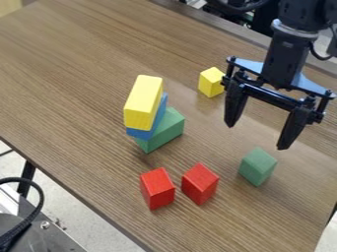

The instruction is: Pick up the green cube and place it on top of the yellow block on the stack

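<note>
Two red blocks (157, 188), a green cube (257, 166) and a yellow cube (211, 82) sit unstacked on the desk (79, 64), while a yellow slab (143, 103) tops a blue slab (140, 134) and green block (162, 133), and I have the jaws (256, 135) spread, empty, near the green cube.

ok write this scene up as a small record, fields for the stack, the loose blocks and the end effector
surface: brown wood-look table
stack, top to bottom: long yellow block, blue block, large green block
loose yellow: small yellow block, farther back than the stack
loose red: left red block and right red block, side by side, apart
loose green: small green block, in front of the end effector
end effector state: open, holding nothing
</note>
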You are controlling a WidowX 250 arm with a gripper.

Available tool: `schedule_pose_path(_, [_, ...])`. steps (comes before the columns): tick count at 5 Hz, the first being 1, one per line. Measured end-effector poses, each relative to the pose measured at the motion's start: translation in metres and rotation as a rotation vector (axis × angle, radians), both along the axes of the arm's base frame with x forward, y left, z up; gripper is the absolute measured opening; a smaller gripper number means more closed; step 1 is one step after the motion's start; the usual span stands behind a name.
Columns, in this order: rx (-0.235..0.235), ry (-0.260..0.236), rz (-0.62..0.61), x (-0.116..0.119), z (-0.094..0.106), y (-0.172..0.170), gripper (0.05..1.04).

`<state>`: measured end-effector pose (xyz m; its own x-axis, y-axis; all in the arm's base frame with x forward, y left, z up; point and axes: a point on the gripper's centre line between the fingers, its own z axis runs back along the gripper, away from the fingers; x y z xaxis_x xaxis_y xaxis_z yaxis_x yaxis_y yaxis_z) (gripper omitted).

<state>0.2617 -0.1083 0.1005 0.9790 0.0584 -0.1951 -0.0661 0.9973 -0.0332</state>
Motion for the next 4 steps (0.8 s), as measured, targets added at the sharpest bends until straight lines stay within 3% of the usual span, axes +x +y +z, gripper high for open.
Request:
schedule_pose_path(1, [0.011, 0.030, 0.002, -0.003, -0.009, 0.001, 1.001])
schedule_pose_path(2, [0.028, -0.010, 0.017, 0.001, -0.017, 0.002, 1.001])
schedule_pose_path(4, [0.024, 0.004, 0.002, 0.006, -0.043, -0.008, 1.001])
